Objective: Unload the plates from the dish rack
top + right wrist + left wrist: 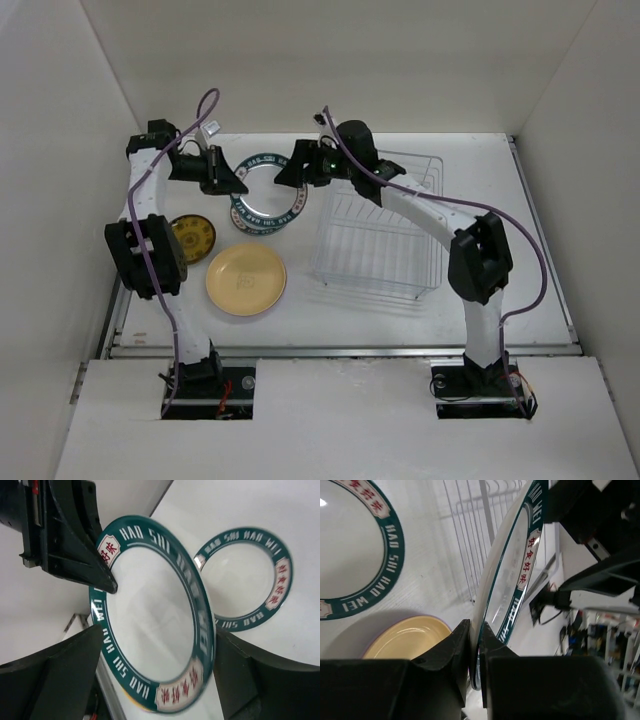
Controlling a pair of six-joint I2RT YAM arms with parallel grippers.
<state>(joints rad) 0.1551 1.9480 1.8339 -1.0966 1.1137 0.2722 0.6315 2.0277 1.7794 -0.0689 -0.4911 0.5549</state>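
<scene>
teal-rimmed plate (150,615) hangs over the tabletop (480,180) nr its far edge, left of the dish rack (375,235). left end effector (479,630) is clamped on its rim. right end effector (157,645) stands wide, fingers either side w/o gripping. looks like mid-handover. next: right backs off, left lays it beside the twin plate (245,577) w/o clipping it.

White table (300,322): dish rack (375,245), yellow plate (246,280), mustard plate (193,237) (part-hidden), teal-rimmed plate (240,577).

A white table (520,200) sits boxed in by white panels: a back wall (330,60) behind it and side walls (50,200) flanking it. Even light falls across it; a metal rail (350,350) lines its near edge.
</scene>
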